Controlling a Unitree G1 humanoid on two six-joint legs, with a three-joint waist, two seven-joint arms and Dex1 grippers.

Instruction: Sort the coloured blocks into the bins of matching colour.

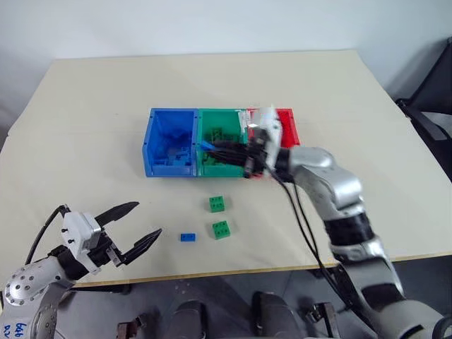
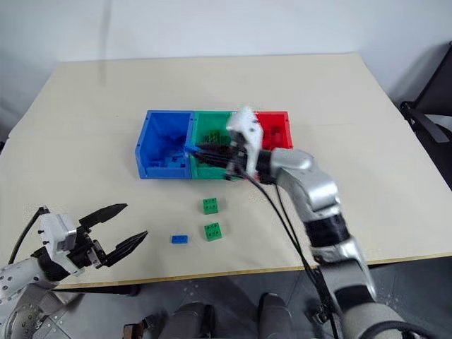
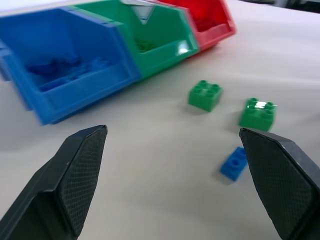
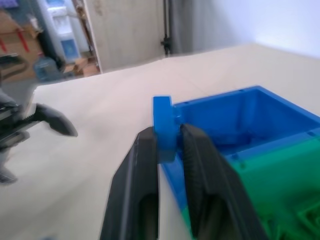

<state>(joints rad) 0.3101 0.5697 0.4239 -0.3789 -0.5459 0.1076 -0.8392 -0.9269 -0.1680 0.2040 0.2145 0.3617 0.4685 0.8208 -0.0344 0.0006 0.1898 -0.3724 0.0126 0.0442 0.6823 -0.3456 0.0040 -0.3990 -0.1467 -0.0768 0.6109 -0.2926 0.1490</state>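
Three joined bins stand mid-table: blue (image 1: 168,168), green (image 1: 220,111) and red (image 1: 288,131). My right gripper (image 1: 205,146) reaches level over the green bin toward the blue one, shut on a small blue block (image 4: 164,127) that stands just at the blue bin's near wall. Two green blocks (image 1: 217,203) (image 1: 221,229) and another blue block (image 1: 188,237) lie on the table in front of the bins. My left gripper (image 1: 148,219) hovers open near the front left edge, pointing at those loose blocks, with nothing between its fingers.
The beige table (image 1: 85,141) has wide bare room left, right and behind the bins. Its front edge runs just below the loose blocks. A dark chair (image 1: 434,99) stands off the table's right side.
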